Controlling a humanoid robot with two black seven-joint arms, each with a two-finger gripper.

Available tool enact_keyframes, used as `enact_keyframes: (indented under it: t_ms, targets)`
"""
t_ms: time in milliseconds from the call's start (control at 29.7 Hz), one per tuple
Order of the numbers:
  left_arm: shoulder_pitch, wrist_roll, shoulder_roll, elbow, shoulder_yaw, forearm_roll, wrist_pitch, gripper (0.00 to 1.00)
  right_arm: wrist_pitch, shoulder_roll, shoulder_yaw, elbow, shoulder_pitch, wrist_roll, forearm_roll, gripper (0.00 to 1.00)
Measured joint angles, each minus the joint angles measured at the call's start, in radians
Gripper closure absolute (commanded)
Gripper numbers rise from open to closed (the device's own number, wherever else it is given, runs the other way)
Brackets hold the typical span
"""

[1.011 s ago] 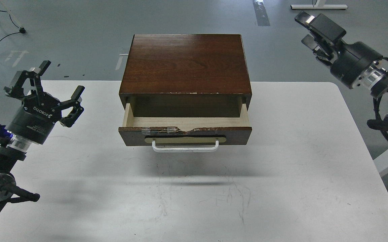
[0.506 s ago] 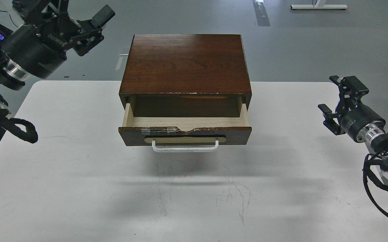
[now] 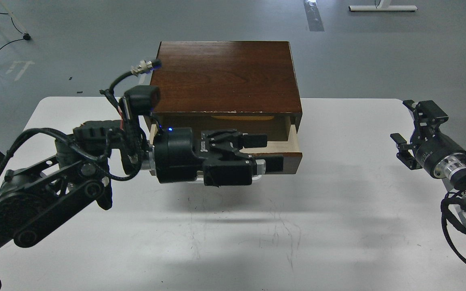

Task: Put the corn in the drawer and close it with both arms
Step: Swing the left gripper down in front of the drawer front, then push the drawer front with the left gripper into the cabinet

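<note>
The left gripper [image 3: 253,155] lies across the open drawer's [image 3: 289,141] front, fingers spread, holding nothing. The corn [image 3: 243,118] shows as a yellow sliver at the drawer's back, twelve o'clock. The right gripper [image 3: 412,129] hangs released at three o'clock, well apart.

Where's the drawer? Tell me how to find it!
Look at the white table, then the dark brown wooden box at its far middle. The drawer sticks out of the box's front, open, toward you. It has pale wood sides, and the left pincer reaches across its front.
</note>
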Motion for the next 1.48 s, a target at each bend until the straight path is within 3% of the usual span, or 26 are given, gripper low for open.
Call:
enact_keyframes:
  t_ms: [135, 169, 506, 809, 1483]
  targets:
    - [0.088, 0.000, -0.005, 0.004, 0.031, 0.009, 0.000, 0.96, 0.000, 0.000, 0.000, 0.000, -0.006, 0.000, 0.000, 0.00]
    - [0.117, 0.000, -0.004, 0.007, 0.034, 0.011, 0.000, 1.00, 0.000, 0.000, 0.000, 0.000, -0.007, 0.000, 0.000, 0.00]
    - [0.287, 0.000, 0.031, 0.107, 0.024, -0.011, 0.044, 1.00, -0.002, 0.000, 0.000, 0.000, -0.013, 0.000, 0.000, 0.00]
    - [0.294, 0.000, 0.038, 0.234, -0.013, -0.170, 0.041, 1.00, -0.002, 0.001, -0.001, 0.000, -0.016, 0.000, 0.000, 0.00]
    - [0.287, 0.000, 0.047, 0.275, -0.056, -0.311, 0.033, 1.00, -0.003, 0.018, 0.000, 0.000, -0.034, 0.000, 0.000, 0.00]
